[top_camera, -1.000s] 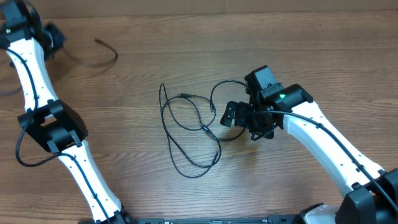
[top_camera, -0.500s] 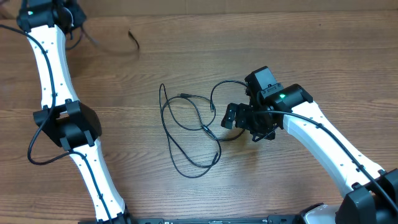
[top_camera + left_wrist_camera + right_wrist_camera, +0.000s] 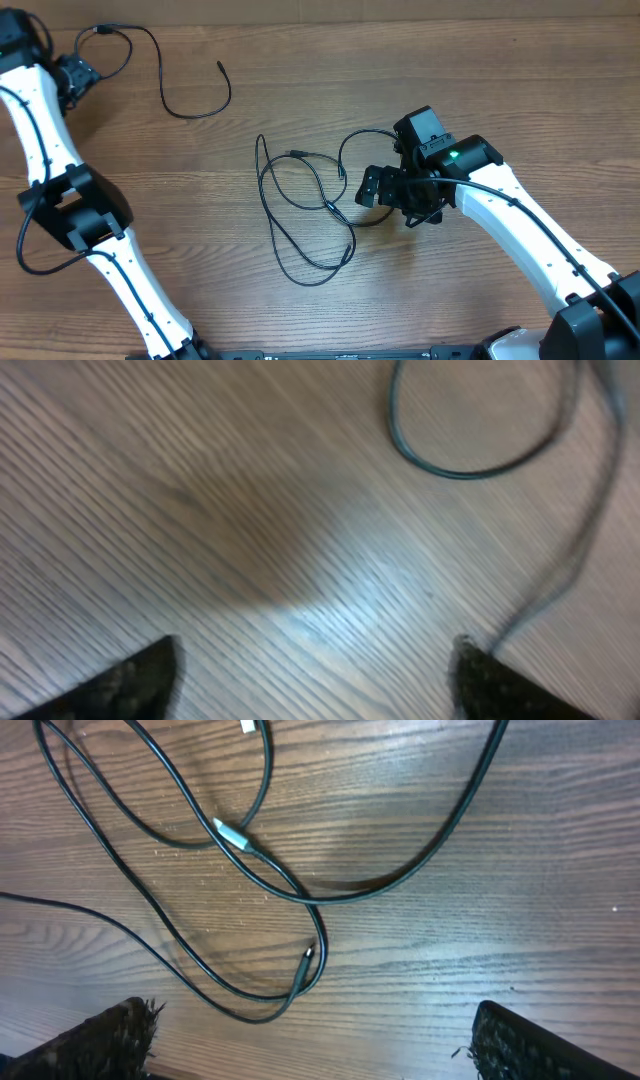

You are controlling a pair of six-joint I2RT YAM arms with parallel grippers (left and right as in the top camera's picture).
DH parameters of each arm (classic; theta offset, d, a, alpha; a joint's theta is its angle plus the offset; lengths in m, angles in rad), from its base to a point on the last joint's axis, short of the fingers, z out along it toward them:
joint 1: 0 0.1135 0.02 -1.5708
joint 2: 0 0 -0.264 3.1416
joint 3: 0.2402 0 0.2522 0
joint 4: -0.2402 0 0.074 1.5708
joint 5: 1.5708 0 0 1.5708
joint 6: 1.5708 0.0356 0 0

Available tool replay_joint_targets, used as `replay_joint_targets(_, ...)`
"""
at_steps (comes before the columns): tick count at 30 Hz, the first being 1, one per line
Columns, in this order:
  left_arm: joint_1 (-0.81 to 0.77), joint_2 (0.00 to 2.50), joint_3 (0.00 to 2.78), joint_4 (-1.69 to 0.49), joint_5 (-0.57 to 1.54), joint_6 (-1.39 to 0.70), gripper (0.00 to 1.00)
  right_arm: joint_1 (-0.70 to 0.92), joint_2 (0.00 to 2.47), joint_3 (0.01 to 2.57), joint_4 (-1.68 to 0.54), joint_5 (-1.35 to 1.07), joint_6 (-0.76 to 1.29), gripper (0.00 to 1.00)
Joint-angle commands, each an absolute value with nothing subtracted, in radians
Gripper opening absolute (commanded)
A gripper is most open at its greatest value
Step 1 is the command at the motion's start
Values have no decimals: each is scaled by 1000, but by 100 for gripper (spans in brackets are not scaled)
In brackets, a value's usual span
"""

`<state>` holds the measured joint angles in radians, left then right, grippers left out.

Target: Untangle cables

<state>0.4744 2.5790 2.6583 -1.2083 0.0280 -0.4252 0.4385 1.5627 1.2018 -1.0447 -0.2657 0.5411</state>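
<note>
The wooden table (image 3: pixel 520 70) fills the view. The right arm (image 3: pixel 520 225) reaches from the near right to the middle. The left arm (image 3: pixel 45 120) stretches from the near left to the far left corner. A tangle of cables (image 3: pixel 330 206) lies in overlapping loops at the table's centre, just left of the right gripper (image 3: pixel 385 188), whose fingers stand wide apart and grip nothing. A single cable (image 3: pixel 190 116) curls alone at the far left, beside the left gripper (image 3: pixel 78 75), its fingers likewise spread and holding nothing. In the tangle, a small silver plug (image 3: pixel 232 835) sits where two strands cross.
</note>
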Motion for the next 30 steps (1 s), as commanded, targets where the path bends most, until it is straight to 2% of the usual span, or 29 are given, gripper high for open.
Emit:
replay_joint_targets(1,453,2436,2699,-1247,344,-449,98,434,1568,1197,-1027,-270,523,100)
replay_joint_targets(6,396,2385,2699,-1334,645,-427,100,347,1568,1208,-1020,-263,526,100)
replay_joint_targets(9,324,2380,2699,-1423,679,-359,100,228,1567,1218,-1026,-263,526,100)
replay_joint_targets(12,236,2384,2698,-1531,627,-239,100,94,1567,1218,-1037,-262,523,100)
replay_joint_targets(16,108,2397,2698,-1647,330,-205,100,-85,1568,1217,-1073,-207,518,100)
replay_joint_targets(19,30,2403,2692,-1690,198,-204,100,-186,1568,1217,-1077,-204,519,100)
replay_joint_targets(23,-56,2403,2680,-1687,173,-179,100,-255,1568,1217,-1111,-253,523,100)
replay_joint_targets(30,-137,2404,2674,-1690,165,-179,100,-266,1568,1217,-1104,-271,522,100)
